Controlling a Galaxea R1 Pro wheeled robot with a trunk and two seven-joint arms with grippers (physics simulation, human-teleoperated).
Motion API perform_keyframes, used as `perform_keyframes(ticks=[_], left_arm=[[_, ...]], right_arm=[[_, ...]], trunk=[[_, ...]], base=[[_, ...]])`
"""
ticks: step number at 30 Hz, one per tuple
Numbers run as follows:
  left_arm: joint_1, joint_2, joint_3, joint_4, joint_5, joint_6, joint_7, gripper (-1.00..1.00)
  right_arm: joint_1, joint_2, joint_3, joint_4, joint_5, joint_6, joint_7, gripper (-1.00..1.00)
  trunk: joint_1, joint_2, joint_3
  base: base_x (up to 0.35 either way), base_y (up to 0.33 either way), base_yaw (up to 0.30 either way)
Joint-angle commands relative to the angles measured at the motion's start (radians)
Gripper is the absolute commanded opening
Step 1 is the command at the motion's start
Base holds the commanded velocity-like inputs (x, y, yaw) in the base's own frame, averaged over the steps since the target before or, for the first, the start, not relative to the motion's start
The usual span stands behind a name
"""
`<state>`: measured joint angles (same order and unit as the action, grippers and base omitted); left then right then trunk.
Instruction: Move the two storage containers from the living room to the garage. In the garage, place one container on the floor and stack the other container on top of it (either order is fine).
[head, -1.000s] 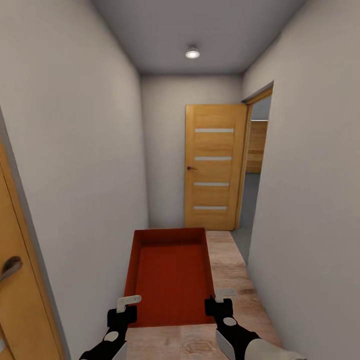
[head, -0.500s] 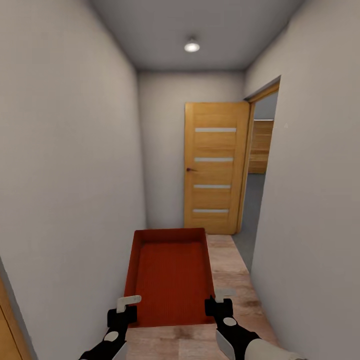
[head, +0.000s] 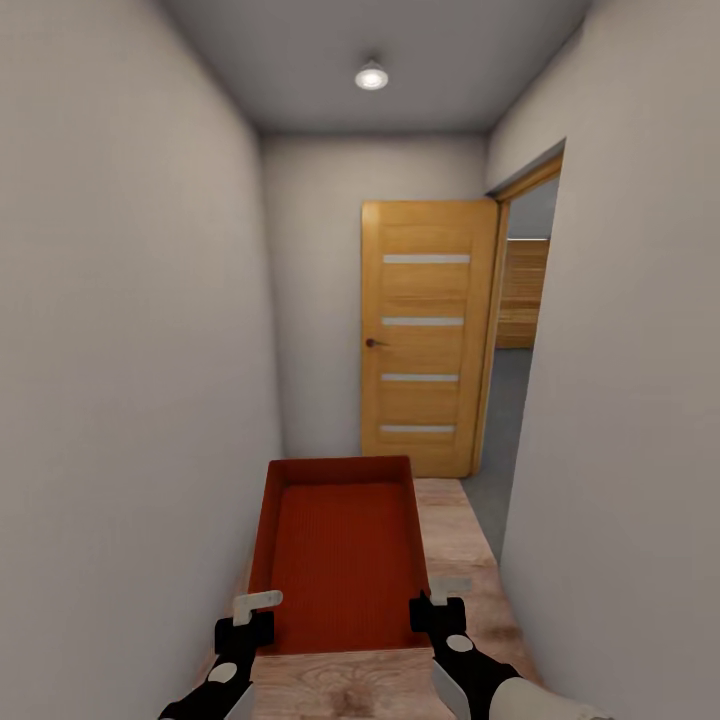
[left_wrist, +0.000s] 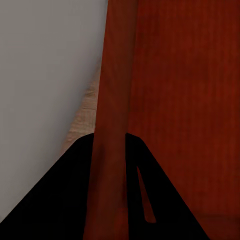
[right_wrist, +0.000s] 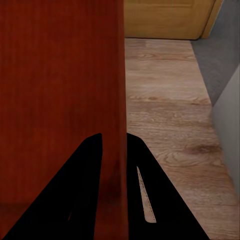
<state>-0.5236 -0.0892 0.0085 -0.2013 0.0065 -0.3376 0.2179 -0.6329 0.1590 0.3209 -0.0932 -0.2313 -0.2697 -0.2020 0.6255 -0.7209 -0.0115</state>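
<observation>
Down at 6 o'clock in a narrow hallway, 2 black grippers carry 1 orange-red storage container (head: 340, 550) lengthwise ahead of the robot. The left gripper (head: 250, 610) is pinched over the bin's left wall near its rear corner, 1 finger on each face of the wall, as the left wrist view shows. The right gripper (head: 440, 600) is clamped the same way over the right wall, the wrist view there showing the wall running up between its dark fingers. Holding both long sides likely keeps the bin level and narrow enough to pass between the walls.

The container is open-topped and empty, its ribbed bottom bare. It hangs above the light wood plank floor (head: 455, 535), with the pale left wall (head: 130, 400) just beside it.

Farther off at 12 o'clock stands an open wooden door (head: 428, 335) with 4 pale slats. At 1 o'clock a doorway (head: 515, 340) gives onto a grey floor, judged the likely way onward. A ceiling lamp (head: 371, 75) glows overhead. Only 1 of the 2 containers is in sight; neither is judged delivered.
</observation>
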Motion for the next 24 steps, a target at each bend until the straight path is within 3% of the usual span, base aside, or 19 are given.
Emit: perform_keyframes(ticks=[1,13,24], left_arm=[[-0.001,-0.001,0.024,0.002,-0.008,0.002,0.0,-1.0],[-0.001,-0.001,0.024,0.0,-0.009,0.0,0.0,-1.0],[-0.001,-0.001,0.024,-0.001,-0.009,-0.001,0.0,-1.0]], right_arm=[[-0.001,0.001,-0.023,-0.003,0.009,0.001,0.007,-1.0],[-0.001,0.001,-0.023,-0.003,0.009,0.001,0.007,-1.0],[-0.001,0.001,-0.023,-0.003,0.009,0.001,0.007,-1.0]], trunk=[[0.001,-0.001,-0.001],[0.001,-0.001,-0.001],[0.001,-0.001,-0.001]], base=[[0.297,-0.197,0.0],[0.299,-0.175,0.0],[0.312,-0.084,0.0]])
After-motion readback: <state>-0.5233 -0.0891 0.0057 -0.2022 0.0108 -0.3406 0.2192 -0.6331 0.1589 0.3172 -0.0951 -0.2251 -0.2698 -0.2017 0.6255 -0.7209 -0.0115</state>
